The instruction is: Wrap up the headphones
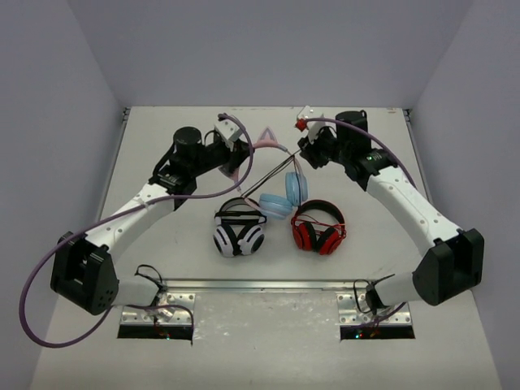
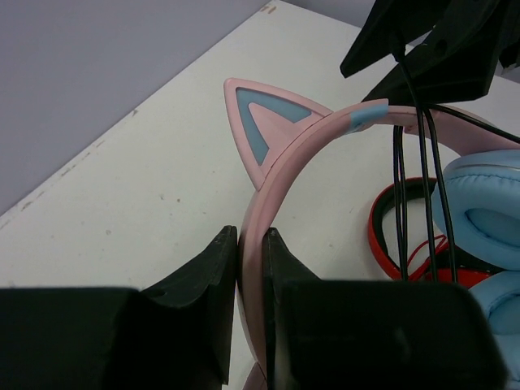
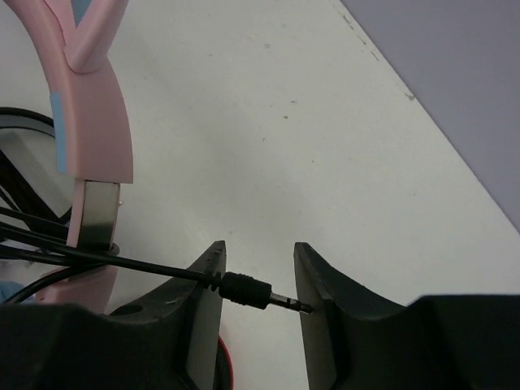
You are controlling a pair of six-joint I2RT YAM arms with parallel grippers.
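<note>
The headphones (image 1: 284, 199) have light blue ear cups (image 2: 487, 203) that hang above the table, with the pink cat-ear headband (image 2: 301, 146) raised toward the back. My left gripper (image 2: 252, 236) is shut on the headband just below one cat ear. Several strands of the thin black cable (image 2: 422, 187) hang over the band near my right gripper (image 1: 302, 146). In the right wrist view the right gripper (image 3: 260, 252) is open. The cable's plug (image 3: 248, 288) lies across the gap, its metal tip against the right finger.
White-and-black headphones (image 1: 239, 231) and red-and-black headphones (image 1: 318, 227) lie just in front of the blue ear cups. The red pair (image 2: 382, 227) sits right under the hanging cable. Grey walls close in the table on three sides.
</note>
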